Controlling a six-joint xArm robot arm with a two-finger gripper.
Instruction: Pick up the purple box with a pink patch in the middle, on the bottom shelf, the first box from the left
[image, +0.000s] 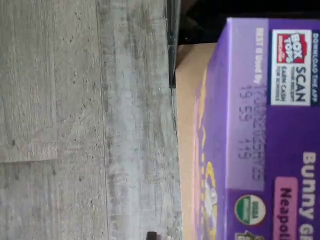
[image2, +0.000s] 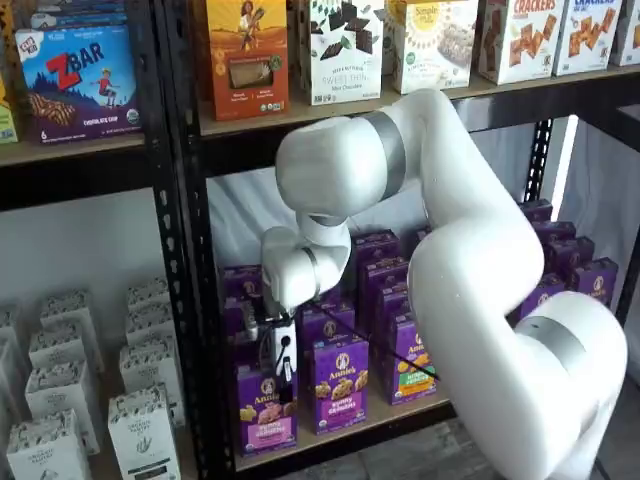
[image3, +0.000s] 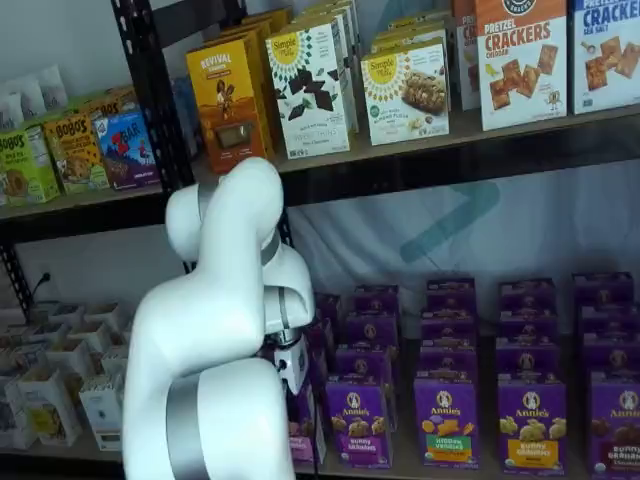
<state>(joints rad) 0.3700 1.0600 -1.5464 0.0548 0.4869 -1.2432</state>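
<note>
The purple box (image2: 266, 412) stands at the left front of the bottom shelf (image2: 400, 418), with a white round logo and a pink band. My gripper (image2: 282, 372) is down at the box; the black fingers show side-on, so I cannot tell whether they hold it. In a shelf view the gripper (image3: 294, 372) shows beside my arm, which hides most of the box (image3: 304, 438). The wrist view shows the box's purple top (image: 270, 125) close up, with a Box Tops stamp and a pink patch, on the tan board (image: 185, 125).
More purple Annie's cartons (image2: 337, 385) fill the rows to the right and behind. A black rack upright (image2: 190, 300) stands just left of the box. White cartons (image2: 140, 430) fill the left bay. The higher board (image2: 400, 100) carries larger boxes. Grey floor (image: 75, 125) lies below.
</note>
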